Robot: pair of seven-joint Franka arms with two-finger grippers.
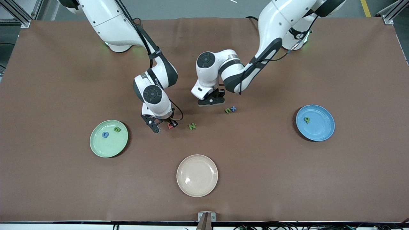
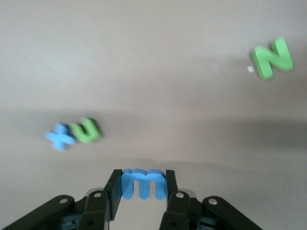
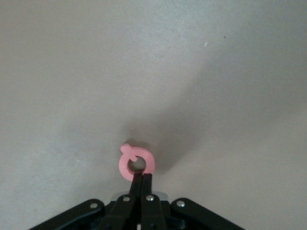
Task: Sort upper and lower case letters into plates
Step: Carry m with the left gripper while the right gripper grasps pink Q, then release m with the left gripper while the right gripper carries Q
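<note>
My left gripper [image 2: 143, 184] is shut on a blue "m" [image 2: 144, 183] and hangs low over the table's middle [image 1: 211, 101]. Near it lie a green "n" [image 1: 227, 110], a blue "x" [image 1: 233, 109] and a green "N" [image 1: 192, 126]. My right gripper [image 3: 142, 176] is shut, its tips over the rim of the red-pink letter [image 3: 135, 163], which lies flat on the table [image 1: 169, 126]. The mint green plate [image 1: 107, 148] holds a blue "C" [image 1: 105, 134] and a green "B" [image 1: 117, 129]. The sky blue plate [image 1: 321, 129] holds one green letter [image 1: 306, 119].
A cream-beige plate [image 1: 197, 175] stands nearest the front camera, at the table's middle. The brown cloth [image 1: 271, 166] covers the whole table. Both arms reach in over the middle.
</note>
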